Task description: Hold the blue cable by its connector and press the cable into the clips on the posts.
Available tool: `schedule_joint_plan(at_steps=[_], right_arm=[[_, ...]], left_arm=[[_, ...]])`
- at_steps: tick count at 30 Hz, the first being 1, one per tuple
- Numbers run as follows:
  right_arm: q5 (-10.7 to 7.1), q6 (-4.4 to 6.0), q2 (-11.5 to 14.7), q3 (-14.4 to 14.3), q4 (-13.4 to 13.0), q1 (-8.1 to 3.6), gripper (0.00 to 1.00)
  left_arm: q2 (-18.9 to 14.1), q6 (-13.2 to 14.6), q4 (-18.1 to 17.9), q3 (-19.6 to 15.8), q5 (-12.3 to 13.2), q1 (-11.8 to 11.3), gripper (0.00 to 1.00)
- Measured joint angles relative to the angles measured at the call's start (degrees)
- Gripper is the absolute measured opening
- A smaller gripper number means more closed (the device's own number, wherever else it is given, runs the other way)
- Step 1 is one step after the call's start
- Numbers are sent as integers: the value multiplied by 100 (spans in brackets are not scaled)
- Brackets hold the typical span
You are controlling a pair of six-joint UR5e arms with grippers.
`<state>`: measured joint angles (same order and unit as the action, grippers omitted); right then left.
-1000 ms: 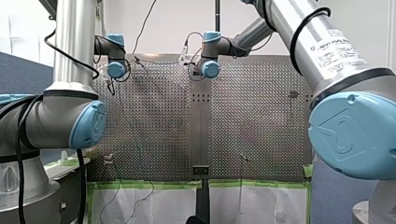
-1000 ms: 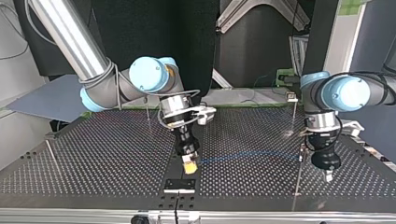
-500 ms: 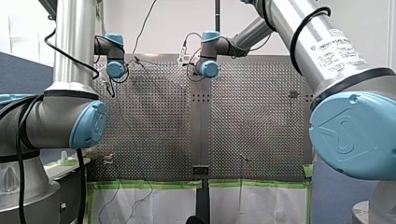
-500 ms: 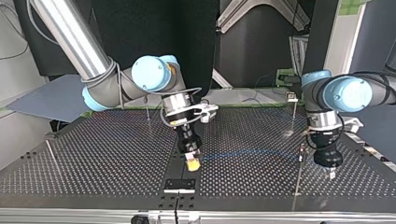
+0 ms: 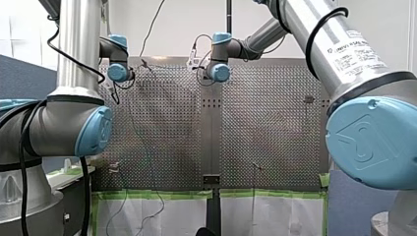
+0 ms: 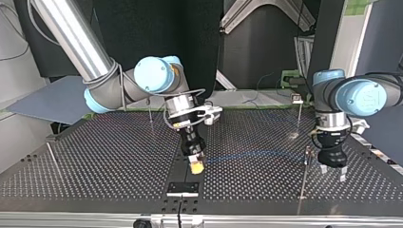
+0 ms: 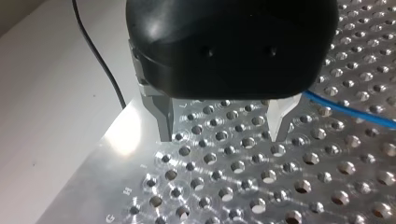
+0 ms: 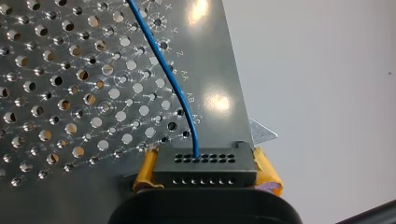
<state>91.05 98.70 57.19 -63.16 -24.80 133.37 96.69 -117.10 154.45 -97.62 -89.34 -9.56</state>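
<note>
The blue cable leaves its black connector, which my right gripper clamps between yellow pads — jaws closed on the connector, low over the perforated table. Well apart from the connector, along the cable's run, my left gripper hangs with its metal fingers spread, holding nothing, the cable passing just beside them. The holding step looks done and the pressing not yet begun. Next, I judge, the cable must be seated on the thin post, also far from the connector. The connector sits close to the table's edge — the open room lies inward.
</note>
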Motion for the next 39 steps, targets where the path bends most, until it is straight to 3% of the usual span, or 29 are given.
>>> schedule_joint_plan(at_steps=[11, 22, 33, 39], right_arm=[[2, -15, -2, 0, -7, -5, 0], [7, -22, 0, -1, -8, 0, 0], [2, -24, -1, 0, -1, 0, 0], [2, -24, -1, -1, 0, 1, 0]], left_arm=[[-454, 152, 520, -251, 68, -14, 100], [-1010, 595, 1077, -768, 58, -12, 100], [-1564, 563, 1632, -1066, 103, 39, 100], [-1848, 540, 1914, -1065, 314, 79, 100]])
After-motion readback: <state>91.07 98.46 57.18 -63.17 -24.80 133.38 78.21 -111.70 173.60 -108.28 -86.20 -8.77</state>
